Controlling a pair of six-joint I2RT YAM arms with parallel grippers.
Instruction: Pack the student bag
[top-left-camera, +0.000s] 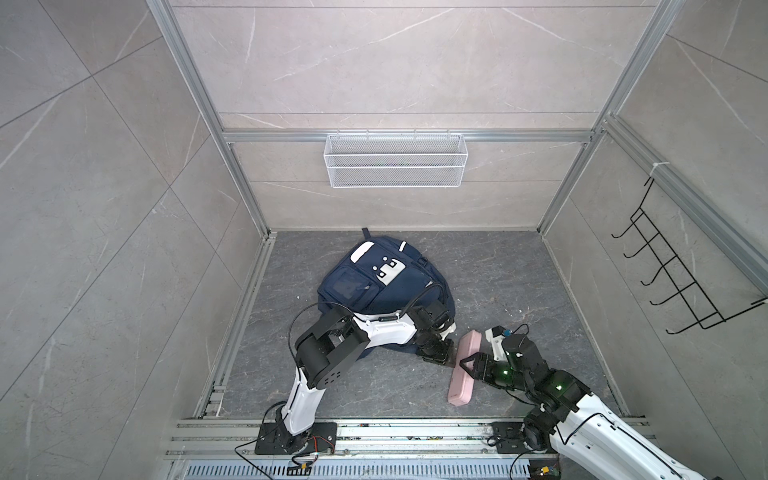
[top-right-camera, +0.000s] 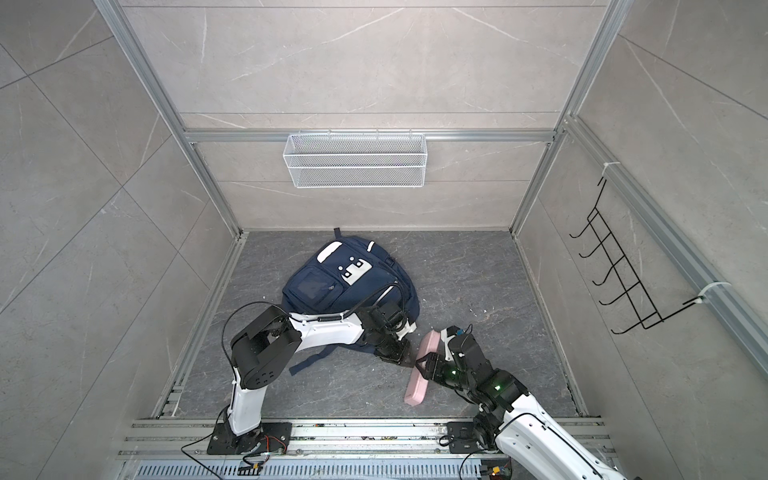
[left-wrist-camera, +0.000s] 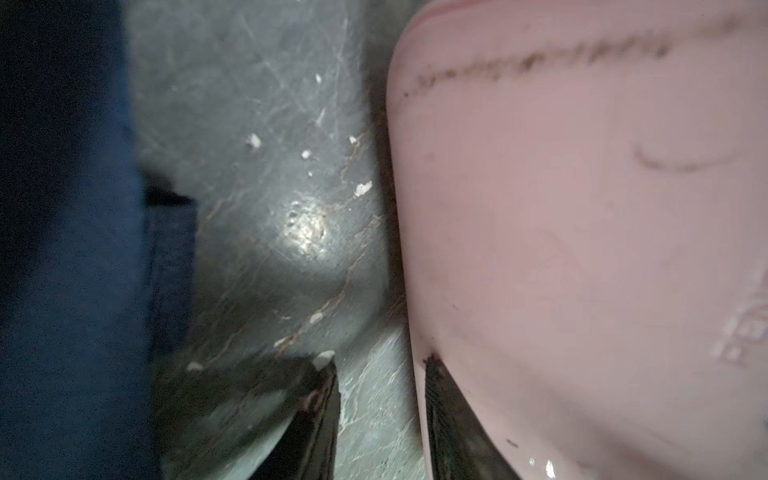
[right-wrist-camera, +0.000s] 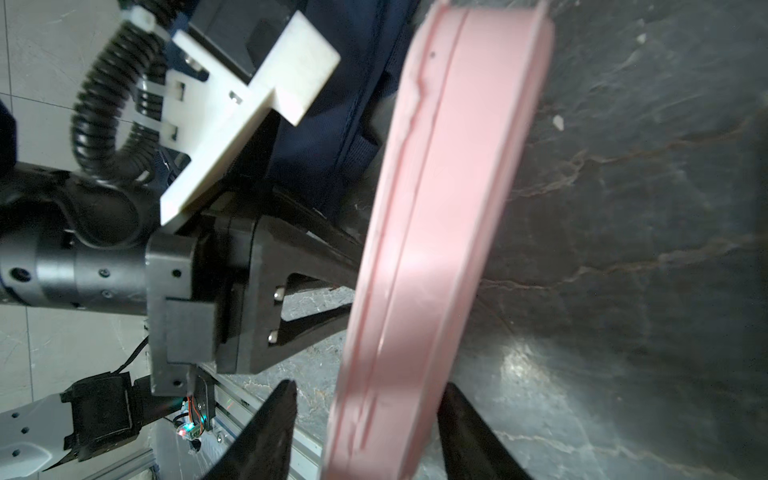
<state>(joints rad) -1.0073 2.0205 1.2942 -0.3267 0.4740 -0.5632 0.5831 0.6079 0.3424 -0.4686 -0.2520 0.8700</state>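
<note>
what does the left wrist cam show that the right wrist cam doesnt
Only the left wrist view: the pink case's broad face close up, with scuff lines and raised lettering, and the left gripper's own fingertips, apart, bare floor between them.
Only the right wrist view: the case's narrow seamed side between the right gripper's open fingers, the left arm's white camera mount, a coiled black cable.
Both: the pink case, the dark veined floor, navy fabric of the student bag.

Dark grey marbled floor (top-left-camera: 498, 270); student bag (top-left-camera: 374, 286) lies on it; 1 pink case (top-left-camera: 462, 384) nearby.
</note>
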